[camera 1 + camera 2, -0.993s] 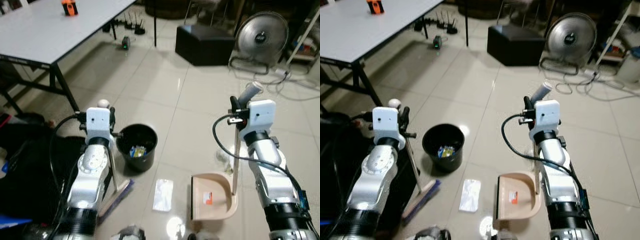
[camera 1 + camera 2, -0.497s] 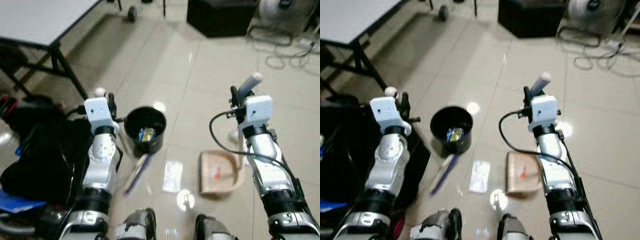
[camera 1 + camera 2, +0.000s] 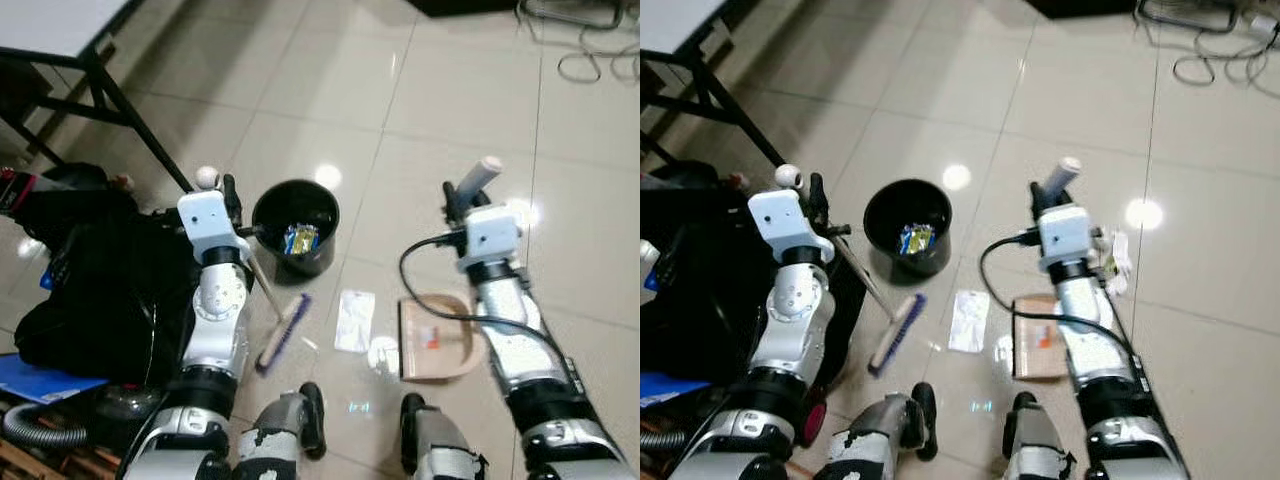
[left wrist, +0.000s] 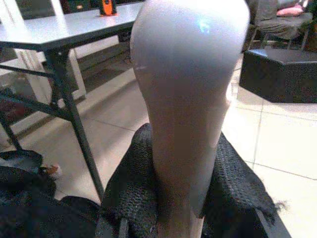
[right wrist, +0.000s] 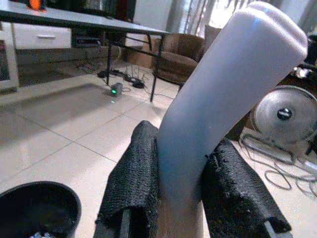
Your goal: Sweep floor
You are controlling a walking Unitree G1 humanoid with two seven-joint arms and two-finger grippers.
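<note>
My left gripper (image 3: 226, 193) is shut on the white handle of a broom (image 4: 188, 99). The handle slants down to the purple-bristled broom head (image 3: 283, 333), which rests on the tiles below the black bin (image 3: 295, 228). My right gripper (image 3: 458, 199) is shut on the grey upright handle (image 5: 218, 94) of a beige dustpan (image 3: 437, 336) that sits flat on the floor. A white plastic wrapper (image 3: 354, 306) lies between broom head and dustpan. A crumpled white scrap (image 3: 1118, 252) lies just beyond the dustpan.
The bin holds colourful litter. A black bag (image 3: 90, 290) lies at my left, with black table legs (image 3: 130, 120) beyond it. My two feet (image 3: 290, 440) stand just behind the wrapper. Cables (image 3: 590, 60) trail at the far right. Glossy tiles stretch ahead.
The head camera has tipped down, so the whole scene has shifted and my feet have come into view. The broom head has swung right, nearer the wrapper. Both grips are unchanged.
</note>
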